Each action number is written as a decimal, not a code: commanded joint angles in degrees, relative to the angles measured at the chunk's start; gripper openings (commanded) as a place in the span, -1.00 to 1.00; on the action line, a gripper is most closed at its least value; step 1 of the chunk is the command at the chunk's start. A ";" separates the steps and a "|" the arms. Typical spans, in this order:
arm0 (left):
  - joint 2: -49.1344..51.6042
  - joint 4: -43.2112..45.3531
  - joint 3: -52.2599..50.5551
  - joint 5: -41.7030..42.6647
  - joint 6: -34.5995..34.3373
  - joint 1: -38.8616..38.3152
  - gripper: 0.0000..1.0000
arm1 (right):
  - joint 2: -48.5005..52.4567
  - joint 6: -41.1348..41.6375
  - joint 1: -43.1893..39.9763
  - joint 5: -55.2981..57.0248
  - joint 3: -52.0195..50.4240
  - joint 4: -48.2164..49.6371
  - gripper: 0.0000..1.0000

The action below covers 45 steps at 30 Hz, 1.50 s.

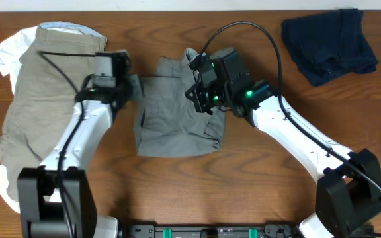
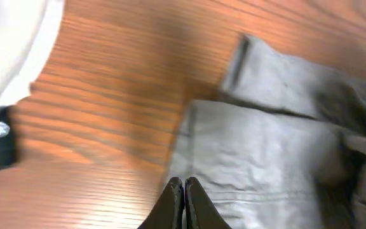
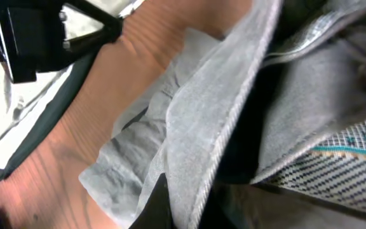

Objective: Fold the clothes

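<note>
At the far left of the worktop (image 1: 256, 192), you have the khaki shorts (image 1: 42, 99) spread flat on top of a white piece (image 1: 4, 53) whose edge shows around them. Just right of those, your left claw (image 1: 135, 88) sits at the left edge of the grey shorts (image 1: 177, 125), which lie in a rumpled heap at the middle of the worktop. From the left wrist view the fingertips (image 2: 175, 191) are pressed tight together, right over the hem of the grey cloth; you cannot tell from there whether any fabric is pinched between them. Moving on, your right claw (image 1: 200, 92) is over the upper right part of the same shorts and has clamped onto them. The right wrist view shows a fold of grey cloth with a stitched edge lifted and draped across the dark finger (image 3: 156, 205), with the speckled waistband lining (image 3: 335, 159) turned out beside it. Both claws are therefore over one garment, left side and right side. Well apart at the far right corner, the navy piece (image 1: 329, 43) lies bunched up, touching neither arm.
</note>
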 commanded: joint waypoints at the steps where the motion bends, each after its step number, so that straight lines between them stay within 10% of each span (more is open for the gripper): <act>1: 0.15 -1.09 -0.02 -2.40 -0.72 1.51 -0.88 | 0.85 0.55 2.43 -0.35 1.40 3.80 -0.70; 5: 0.15 -0.55 -0.02 -2.40 -0.74 3.10 -0.88 | 3.34 0.52 6.51 -1.51 1.40 10.01 0.07; 9: 0.13 -0.81 -0.02 -2.36 -0.98 5.22 -0.88 | 4.31 -0.11 9.53 -1.64 1.40 11.67 0.41; 19: 0.13 -0.96 -0.02 -2.36 -0.63 7.17 -0.88 | 0.85 0.22 3.96 -1.62 1.42 7.10 0.64; 24: -0.09 -0.17 0.24 -2.40 1.70 7.78 -0.88 | 1.11 1.18 2.47 -1.62 1.40 4.31 0.35; 33: -3.02 0.61 1.11 -2.36 1.20 11.69 -0.88 | 6.58 4.28 7.17 4.81 1.38 7.02 -0.89; 45: -3.91 1.38 1.09 -2.38 0.57 12.81 -0.88 | 17.51 9.35 15.04 -2.12 1.38 11.50 -0.97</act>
